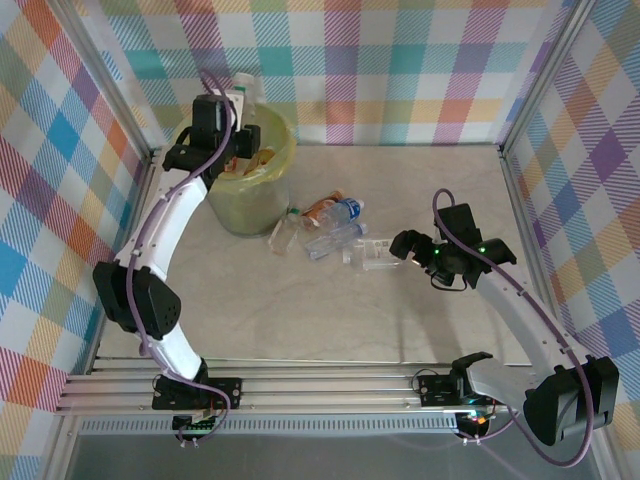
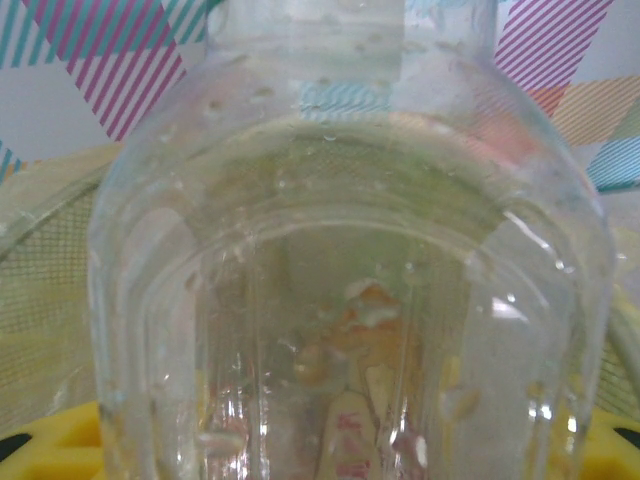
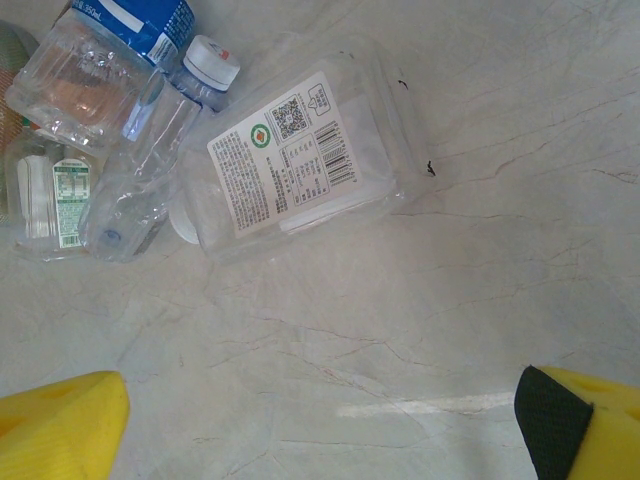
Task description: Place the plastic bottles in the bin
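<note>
**ITEM:** clear bottle (image 2: 350, 250). Uncrushed, smooth-walled, droplets inside.
**Loc.:** above the bin (image 1: 255, 205), pinched by the left jaws. Yellow pads (image 2: 50, 440) sit at either side of the body. In the top view its neck end pokes out past the jaws toward the back wall.

**BIN:** round, pale green, w/ yellow-green bag liner (image 2: 40, 290). Stands far-left on the table (image 1: 300, 320). Some contents inside, incl. sth orange seen through the held bottle.

**REMAINING:** pile of bottles (image 1: 325, 225) mid-table, just right of the bin:
- blue-label bottle (image 3: 110, 40)
- white-cap bottle (image 3: 165, 140)
- small green-label bottle (image 3: 55, 190)
- flattened bottle w/ white printed label (image 3: 290, 165), nearest the right jaws

**RIGHT JAWS:** spread wide, nothing between them. They hover over bare table just beside the flattened bottle.

**RISKS (est.):**
- Release off-centre: the bottle clips the rim and drops to the table or behind the bin.
- Loose liner could catch the bottle and hang it on the edge.
- Wet, slick wall: possible slip before release.
- The flattened bottle lies low, so pads may skid over it or shove it into the pile. Round bottles would then roll and scatter.
</note>
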Controlling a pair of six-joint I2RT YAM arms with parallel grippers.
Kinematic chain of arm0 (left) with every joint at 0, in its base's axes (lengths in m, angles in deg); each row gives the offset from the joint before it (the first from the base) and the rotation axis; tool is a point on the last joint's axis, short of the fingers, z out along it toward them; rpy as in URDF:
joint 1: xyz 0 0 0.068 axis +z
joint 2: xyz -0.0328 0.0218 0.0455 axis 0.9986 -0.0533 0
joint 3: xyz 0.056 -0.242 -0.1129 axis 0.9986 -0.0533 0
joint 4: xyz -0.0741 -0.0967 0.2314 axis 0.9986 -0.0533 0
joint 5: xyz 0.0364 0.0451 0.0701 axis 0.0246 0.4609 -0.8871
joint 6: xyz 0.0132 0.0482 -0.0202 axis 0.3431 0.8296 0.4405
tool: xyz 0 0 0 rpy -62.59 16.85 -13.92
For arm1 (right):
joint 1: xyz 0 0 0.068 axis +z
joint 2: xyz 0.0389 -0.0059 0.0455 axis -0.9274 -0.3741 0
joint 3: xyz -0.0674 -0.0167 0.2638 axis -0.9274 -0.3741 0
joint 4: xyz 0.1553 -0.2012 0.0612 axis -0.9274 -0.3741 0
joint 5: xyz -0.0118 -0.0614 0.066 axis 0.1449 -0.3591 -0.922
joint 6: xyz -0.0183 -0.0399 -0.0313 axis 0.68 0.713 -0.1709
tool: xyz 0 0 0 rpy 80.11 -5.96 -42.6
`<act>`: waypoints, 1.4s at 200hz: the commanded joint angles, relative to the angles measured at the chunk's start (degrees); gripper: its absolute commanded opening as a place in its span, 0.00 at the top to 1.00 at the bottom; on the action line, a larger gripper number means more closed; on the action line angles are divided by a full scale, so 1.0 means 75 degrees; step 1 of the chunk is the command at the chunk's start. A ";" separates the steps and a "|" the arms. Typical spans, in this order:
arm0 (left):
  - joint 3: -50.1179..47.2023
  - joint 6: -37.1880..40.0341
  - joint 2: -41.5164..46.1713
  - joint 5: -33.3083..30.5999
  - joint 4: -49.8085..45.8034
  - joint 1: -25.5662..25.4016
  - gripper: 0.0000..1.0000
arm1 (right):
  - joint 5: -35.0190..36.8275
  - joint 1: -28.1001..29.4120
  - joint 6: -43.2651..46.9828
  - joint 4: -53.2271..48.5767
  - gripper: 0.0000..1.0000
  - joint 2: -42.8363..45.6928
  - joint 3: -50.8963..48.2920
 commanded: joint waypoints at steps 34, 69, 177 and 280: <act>0.0291 0.0102 -0.0507 0.0382 0.0159 0.0143 0.56 | -0.0019 -0.0035 -0.0075 -0.0021 0.00 0.0072 -0.0019; 0.0010 -0.0101 -0.0484 0.0216 0.0253 0.0150 0.37 | 0.0048 -0.0030 -0.0021 -0.0089 0.00 0.0054 0.0015; -0.0269 -0.0359 0.0193 -0.0073 0.0265 0.0150 0.14 | 0.0082 -0.0027 0.0035 -0.0131 0.00 0.0019 0.0156; -0.1052 -0.1519 0.1904 0.1048 0.0012 -0.0074 0.00 | -0.0402 -0.0113 0.1483 -0.0077 0.00 -0.1688 0.1472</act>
